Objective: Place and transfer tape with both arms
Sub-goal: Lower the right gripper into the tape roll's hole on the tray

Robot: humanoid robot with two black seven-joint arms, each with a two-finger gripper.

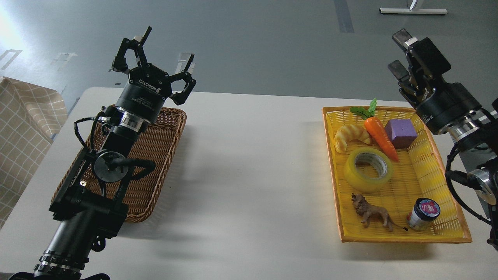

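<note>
Head view: white table (249,163) seen from above, one basket at each side, grey floor beyond.
Tape (368,169): lying flat in the yellow basket (447,229), core opening up, about mid-basket, translucent yellow with a grey-white core.
Tape's neighbours: croissant (350,136) just beyond it to the left; carrot (380,138) slanting past its far right edge, tip close to the roll, contact impossible to tell; lion (371,213) nearer the camera, apart from the roll.
Rest of yellow basket: purple block (400,133) at the far end beside the carrot; small jar (424,214) with a red-and-white lid at the near right, tilted.
Left gripper (165,50): raised above the table's far left edge, fingers spread wide and pointing up and away, nothing between them, ROBOTIQ lettering on the wrist body.
Left arm: reaching in from the lower left, passing over the brown basket (163,155).
Brown basket: wicker, at the table's left side, partly hidden by the arm; visible weave bare.
Right gripper (400,52): raised beyond the yellow basket's far right corner, fingers parted with a clear gap, holding nothing, well apart from the tape.
Right arm: entering from the right edge, beside the yellow basket's right rim.
Left margin: checked cloth (23,116) off the table's left edge.
</note>
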